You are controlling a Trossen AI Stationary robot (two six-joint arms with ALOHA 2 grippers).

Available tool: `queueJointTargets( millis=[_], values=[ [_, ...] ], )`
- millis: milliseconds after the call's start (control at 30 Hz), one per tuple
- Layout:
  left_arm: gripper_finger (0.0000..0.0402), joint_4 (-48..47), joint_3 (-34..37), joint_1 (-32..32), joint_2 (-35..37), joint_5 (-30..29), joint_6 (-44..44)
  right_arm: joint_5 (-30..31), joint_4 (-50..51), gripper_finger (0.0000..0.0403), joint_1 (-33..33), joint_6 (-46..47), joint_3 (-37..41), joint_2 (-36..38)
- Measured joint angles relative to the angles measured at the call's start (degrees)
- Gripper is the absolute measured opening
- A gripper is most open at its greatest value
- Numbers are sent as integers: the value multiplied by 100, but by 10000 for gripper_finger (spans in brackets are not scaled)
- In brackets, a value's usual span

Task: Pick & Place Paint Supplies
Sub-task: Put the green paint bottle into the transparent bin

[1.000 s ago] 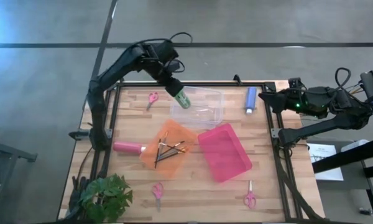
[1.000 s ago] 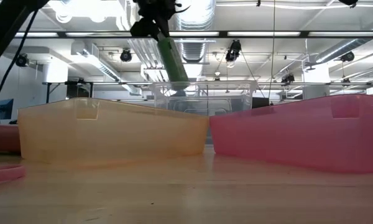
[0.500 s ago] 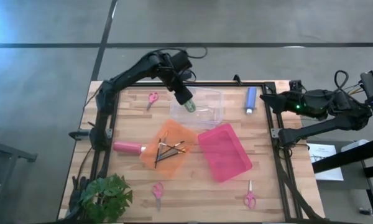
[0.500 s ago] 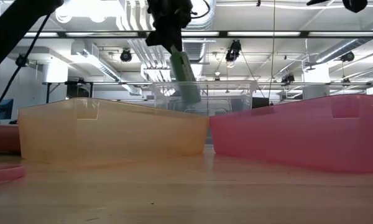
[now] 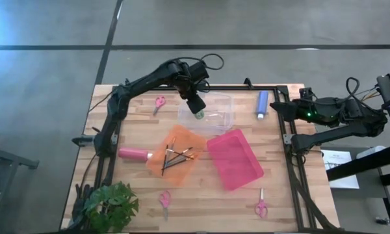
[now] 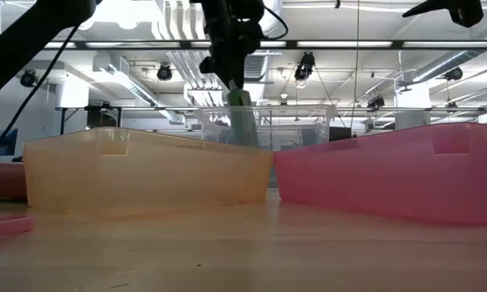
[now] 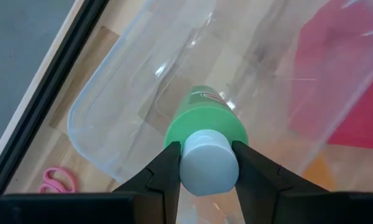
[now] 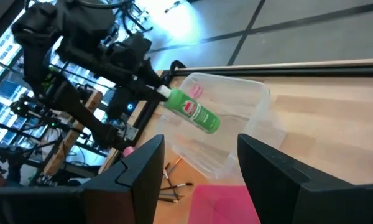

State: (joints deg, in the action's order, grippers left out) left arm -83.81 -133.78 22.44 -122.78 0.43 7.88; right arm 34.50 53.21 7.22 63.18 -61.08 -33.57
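bench [image 5: 273, 188]: centre frame | clear bin [image 5: 218, 117]: upper centre, target | left tool [image 5: 196, 108]: clamped on green paint bottle [image 5: 199, 112], hanging tilted over bin's left part | right tool [image 5: 277, 104]: parked upper right, fingers apart | advice: lower inside walls, then release gently

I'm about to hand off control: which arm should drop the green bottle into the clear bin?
Left. Its pincer already grips the green bottle by the cap, right over the clear bin. The right pincer waits empty and open at the table's right edge, beyond the blue bottle.
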Motion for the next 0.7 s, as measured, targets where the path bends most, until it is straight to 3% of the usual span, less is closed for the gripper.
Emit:
queueJointTargets(
  millis=[300, 700],
  values=[
    [122, 1, 7, 82, -441, -177, -96, -26, -9, 197, 0, -35, -30, 18],
    [122, -24, -2, 311, -523, -283, -1255, -68, -103, 197, 0, -68, -38, 23]
  ],
)
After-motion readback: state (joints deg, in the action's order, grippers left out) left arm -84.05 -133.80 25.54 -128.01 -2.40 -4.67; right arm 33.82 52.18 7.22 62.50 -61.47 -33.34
